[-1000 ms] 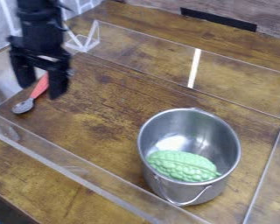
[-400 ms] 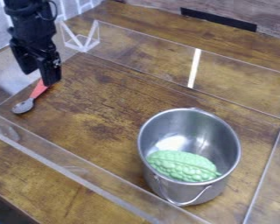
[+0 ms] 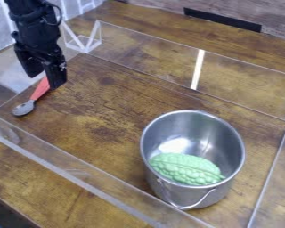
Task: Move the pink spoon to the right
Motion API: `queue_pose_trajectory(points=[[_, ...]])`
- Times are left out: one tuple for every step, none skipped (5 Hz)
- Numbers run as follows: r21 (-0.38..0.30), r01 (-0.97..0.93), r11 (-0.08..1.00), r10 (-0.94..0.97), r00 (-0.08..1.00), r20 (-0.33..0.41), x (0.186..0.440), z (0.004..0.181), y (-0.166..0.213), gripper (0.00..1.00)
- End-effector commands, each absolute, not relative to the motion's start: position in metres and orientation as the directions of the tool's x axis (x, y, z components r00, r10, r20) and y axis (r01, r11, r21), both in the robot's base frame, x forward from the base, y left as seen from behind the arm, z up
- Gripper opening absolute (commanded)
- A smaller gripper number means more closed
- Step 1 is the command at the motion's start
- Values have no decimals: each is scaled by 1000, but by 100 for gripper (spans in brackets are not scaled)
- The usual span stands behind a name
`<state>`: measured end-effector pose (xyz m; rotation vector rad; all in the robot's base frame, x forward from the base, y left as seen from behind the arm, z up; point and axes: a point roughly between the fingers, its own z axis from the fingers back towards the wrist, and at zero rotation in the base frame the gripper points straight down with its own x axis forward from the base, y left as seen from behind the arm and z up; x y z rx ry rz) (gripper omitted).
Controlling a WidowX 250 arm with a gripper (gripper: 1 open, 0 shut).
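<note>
The pink spoon lies flat on the wooden table at the far left, its salmon handle pointing up-right and its silver bowl toward the lower left. My gripper hangs just above the handle's upper end, black fingers pointing down and standing open. Nothing is between them.
A steel pot stands at the lower right with a bumpy green vegetable inside. Clear acrylic walls fence the wooden work surface. A clear triangular stand sits behind the arm at the back left.
The gripper rose off the spoon and shifted slightly back, leaving the spoon lying on the table. Since about half a second ago it has barely moved.
</note>
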<state>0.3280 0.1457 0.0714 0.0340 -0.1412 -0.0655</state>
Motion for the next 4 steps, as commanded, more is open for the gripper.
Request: queue_pose_trajectory(points=[[50,79,996,-87,980,180,333,82,146,100],[38,116,993,-121,977,178,335,78,140,100],[28,74,997,-77,981,176,331,73,152,100],[22,26,999,-30,984,177,327,69,165,100]])
